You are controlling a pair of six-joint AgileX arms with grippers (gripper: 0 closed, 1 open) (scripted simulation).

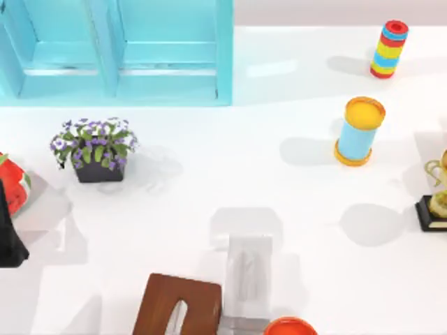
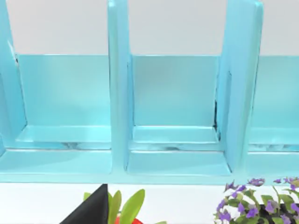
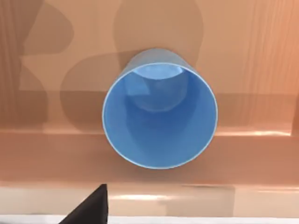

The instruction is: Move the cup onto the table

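The cup (image 3: 160, 120) is plain medium blue and lies on its side, with its open mouth facing the camera. It rests on a brown wooden surface (image 3: 252, 70). My right gripper (image 3: 93, 207) hangs above the cup, and a dark piece of it pokes in at the picture's edge. In the top view a pale arm shape (image 1: 246, 279) lies at the front edge of the white table (image 1: 209, 181), beside a brown wooden piece (image 1: 174, 300). My left arm (image 1: 10, 241) is parked at the table's left edge, and a dark piece of my left gripper (image 2: 91, 210) faces the turquoise cabinet (image 2: 173, 102).
The turquoise cabinet (image 1: 119, 52) fills the back left. A potted purple plant (image 1: 94, 148) stands in front of it. A striped ring stack (image 1: 389, 49), a yellow-ended light-blue cylinder (image 1: 360, 131) and a gold trophy (image 1: 436, 195) stand on the right. An orange object (image 1: 290, 326) sits at the front edge.
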